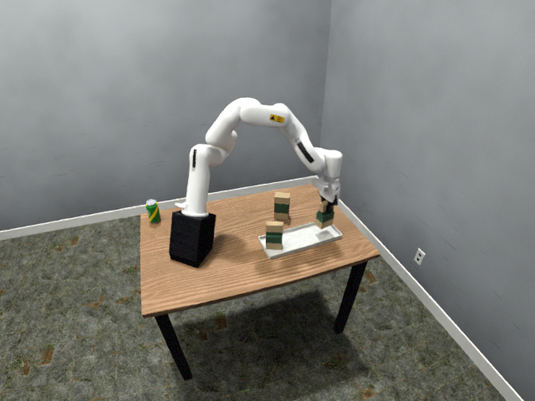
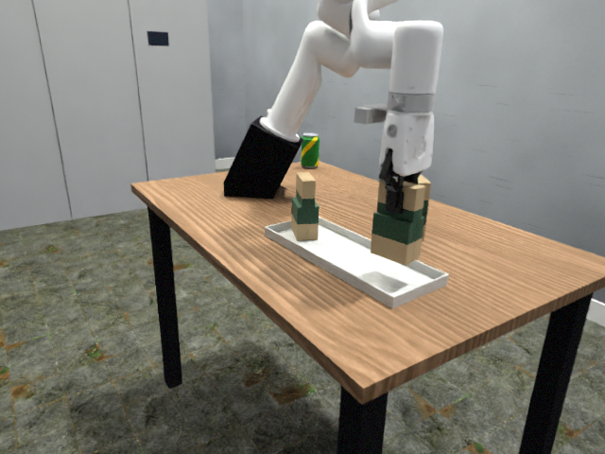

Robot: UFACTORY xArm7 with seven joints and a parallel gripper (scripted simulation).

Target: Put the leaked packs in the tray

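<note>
Your white arm's gripper [image 2: 393, 191] has its jaws clamped partway on the tan, green-banded coffee pack [image 2: 396, 228], held just above the shallow white tray's [image 2: 396, 299] far end. Transfer step underway; next, lower it fully inside the rim before releasing.

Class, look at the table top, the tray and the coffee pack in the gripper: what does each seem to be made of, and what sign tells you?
Table top: wood, matt, with clear grain lines.
Tray: smooth white, probably plastic or enamelled metal; the look leaves it open.
Coffee pack held in the gripper: tan, paper-like wrap with a green band; flat, dull faces.
</note>
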